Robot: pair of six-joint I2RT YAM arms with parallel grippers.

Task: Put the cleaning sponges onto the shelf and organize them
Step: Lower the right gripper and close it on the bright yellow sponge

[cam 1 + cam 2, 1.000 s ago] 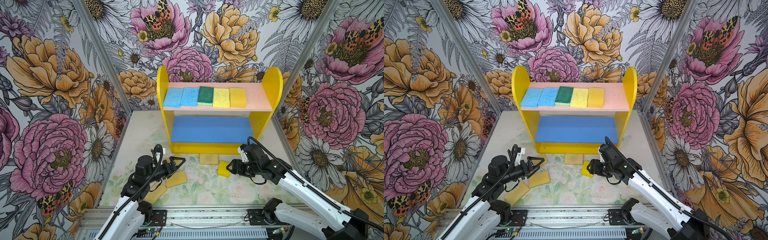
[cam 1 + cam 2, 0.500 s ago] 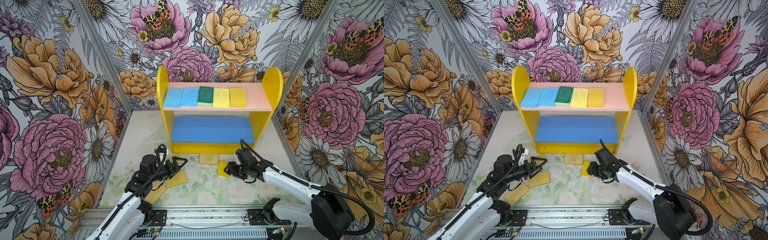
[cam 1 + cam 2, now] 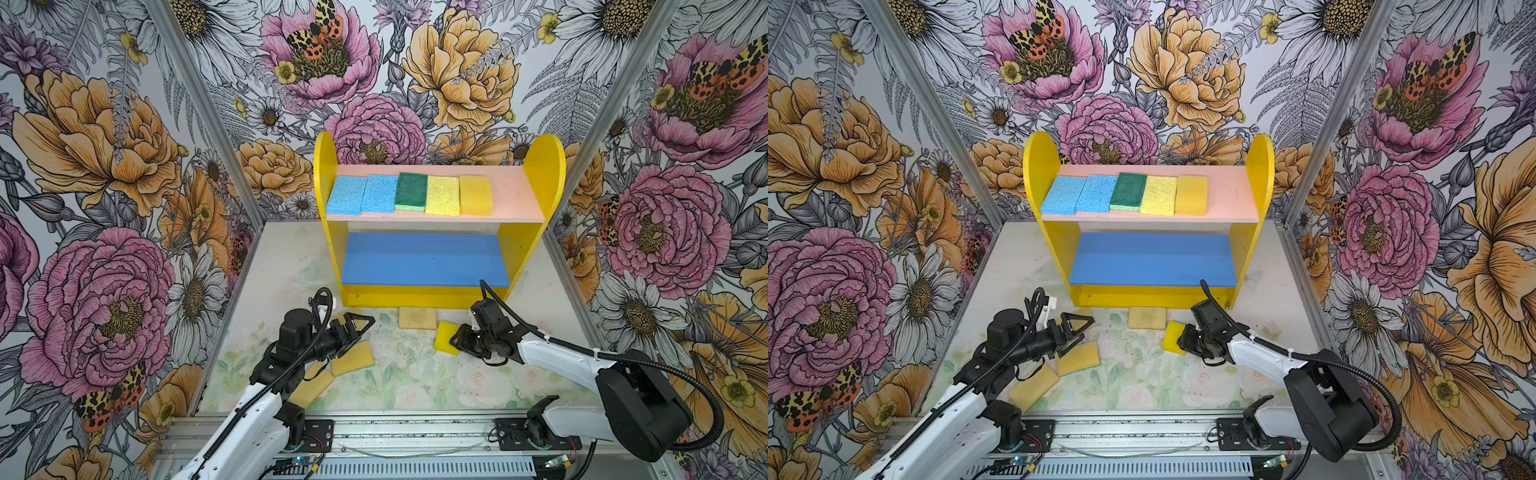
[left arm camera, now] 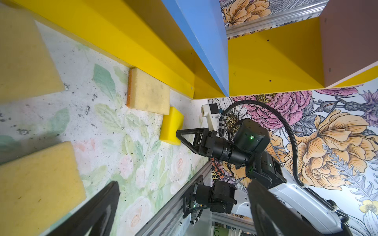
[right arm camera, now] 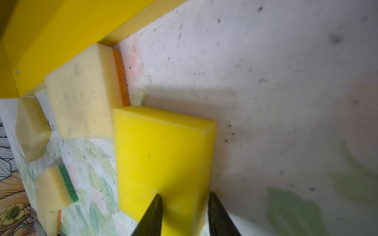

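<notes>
The shelf (image 3: 544, 174) stands at the back. Its pink upper board carries two light blue sponges (image 3: 361, 194), a dark green one (image 3: 411, 191), a pale yellow one (image 3: 443, 195) and a tan-yellow one (image 3: 476, 195). The blue lower board (image 3: 424, 259) is bare. On the table, my right gripper (image 3: 457, 338) (image 5: 184, 196) is shut across the near edge of the small bright yellow sponge (image 3: 445, 336) (image 5: 161, 155). A tan sponge (image 3: 417, 318) lies against the shelf base. My left gripper (image 3: 361, 330) (image 4: 184, 214) hangs open well above another tan sponge (image 3: 352, 358).
A further tan sponge (image 3: 311, 386) lies by the left arm near the front rail (image 3: 415, 432). One more (image 5: 32, 128) sits at the shelf's base corner, mostly hidden behind the left gripper in both top views. Floral walls close in left, right and back.
The right jaws have narrowed onto the bright yellow sponge, and that arm has dropped low over the table. The left gripper has barely moved, still open.
</notes>
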